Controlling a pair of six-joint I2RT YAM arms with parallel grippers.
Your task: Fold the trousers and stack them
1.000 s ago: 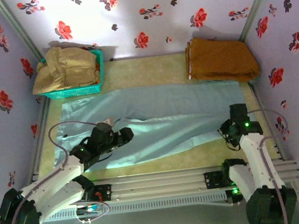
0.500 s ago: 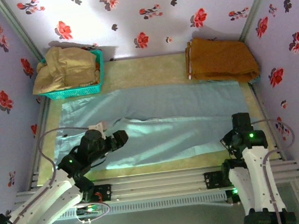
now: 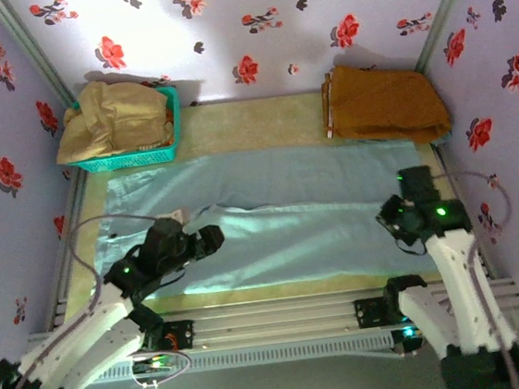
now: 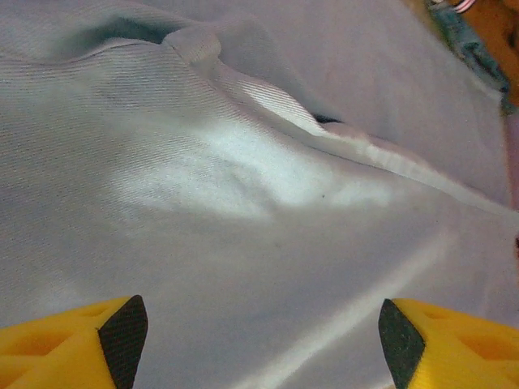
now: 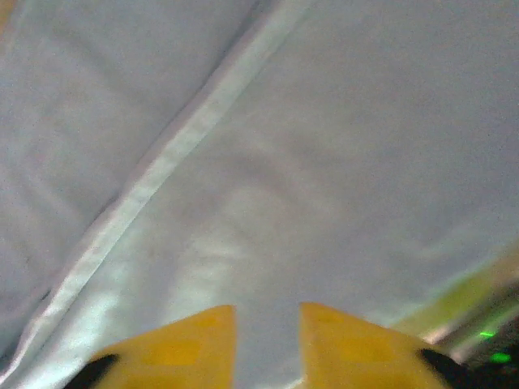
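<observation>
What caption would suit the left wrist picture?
Open left claw poised over the pale blue trousers, a raised seam crossing the fabric.

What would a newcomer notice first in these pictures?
The pale blue trousers lie spread across the table, the left gripper and right gripper above their near part. Behind them, a folded orange-brown garment sits far right and a teal basket of beige cloth far left.

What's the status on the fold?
Left hand open, low over trousers. Right hand nearly shut at their right end, grip unclear. Trousers spread out, rumpled at left. Orange garment, basket at back, not blocking.
</observation>
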